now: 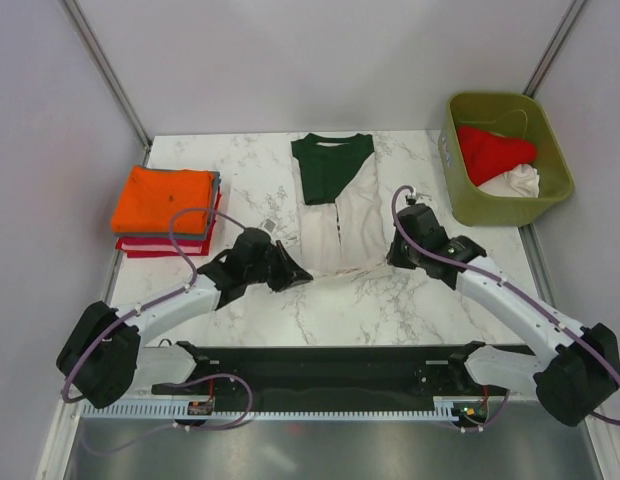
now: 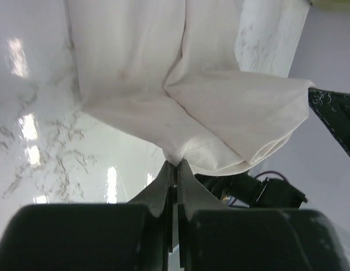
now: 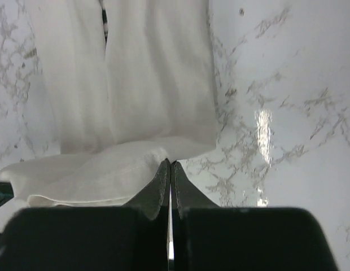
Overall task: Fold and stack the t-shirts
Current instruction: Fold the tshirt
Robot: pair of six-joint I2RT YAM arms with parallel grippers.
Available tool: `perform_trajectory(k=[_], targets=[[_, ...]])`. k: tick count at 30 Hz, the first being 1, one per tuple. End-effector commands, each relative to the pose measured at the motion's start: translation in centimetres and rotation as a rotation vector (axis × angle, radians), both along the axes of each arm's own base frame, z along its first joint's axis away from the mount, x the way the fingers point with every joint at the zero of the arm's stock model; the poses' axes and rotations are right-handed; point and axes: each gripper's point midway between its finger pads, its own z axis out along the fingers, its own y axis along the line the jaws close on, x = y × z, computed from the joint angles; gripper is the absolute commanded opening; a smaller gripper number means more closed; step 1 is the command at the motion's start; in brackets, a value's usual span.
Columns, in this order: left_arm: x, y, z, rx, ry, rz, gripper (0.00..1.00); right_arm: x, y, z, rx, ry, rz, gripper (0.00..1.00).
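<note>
A cream t-shirt [image 1: 342, 215] with dark green collar and sleeves lies mid-table, its sides folded in, collar away from me. My left gripper [image 1: 306, 279] is shut on the near-left corner of its hem, and the cloth [image 2: 220, 113] bunches up right at the tips of that gripper [image 2: 176, 164]. At the near-right hem corner my right gripper [image 1: 391, 262] is shut, pinching the cream fabric [image 3: 135, 101] at its tips [image 3: 170, 163]. The hem hangs raised between the two grippers. A folded stack at the left has an orange t-shirt [image 1: 165, 198] on top and a red one [image 1: 155, 246] below.
An olive-green bin [image 1: 470, 205] stands at the back right, holding a red t-shirt [image 1: 495, 150] and a white one [image 1: 520, 182]. The marble table [image 1: 250, 170] ends at grey walls behind and at both sides.
</note>
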Motion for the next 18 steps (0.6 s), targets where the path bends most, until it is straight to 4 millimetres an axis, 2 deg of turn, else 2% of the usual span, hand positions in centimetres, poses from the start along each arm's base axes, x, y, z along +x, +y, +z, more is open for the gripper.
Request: perform_trajectory(k=[1,3,4,5,9,14,15,16,18], targets=[[4.4,0.2,3.1,-0.021,-0.118,0.031,0.02,4.8,-0.4,2.7,-0.023,-0.103,-0.039,0.0],[6.4,0.9,2.6,0.001,-0.106,0.074,0.02,6.9,-0.6,2.7,-0.031,-0.099,-0.06,0.0],[7.5,0.8,3.4,-0.005,-0.123,0.084,0.02,7.6,-0.7,2.6,-0.036,-0.097,-0.067,0.0],[8.6,1.2,3.3,0.003,-0.127,0.103,0.02,8.3,-1.0,2.6,-0.039,-0.099,-0.079,0.0],[12.7,1.0,3.1,0.032,-0.129,0.141,0.02,11.9,-1.2,2.1,-0.057,-0.089,-0.114,0.0],[16.2,0.4,2.3,0.038,-0.111,0.15,0.02,15.0,-1.0,0.4,-0.05,-0.044,-0.122,0.0],[17.1,0.1,2.9,0.029,-0.123,0.151,0.02,15.8,-0.7,-0.1,-0.049,-0.033,-0.119,0.0],[17.5,-0.1,1.8,0.037,-0.101,0.149,0.02,16.3,-0.7,-0.3,-0.047,-0.028,-0.122,0.0],[18.6,-0.2,2.2,0.029,-0.11,0.155,0.02,17.5,-0.8,-0.5,-0.046,-0.026,-0.133,0.0]])
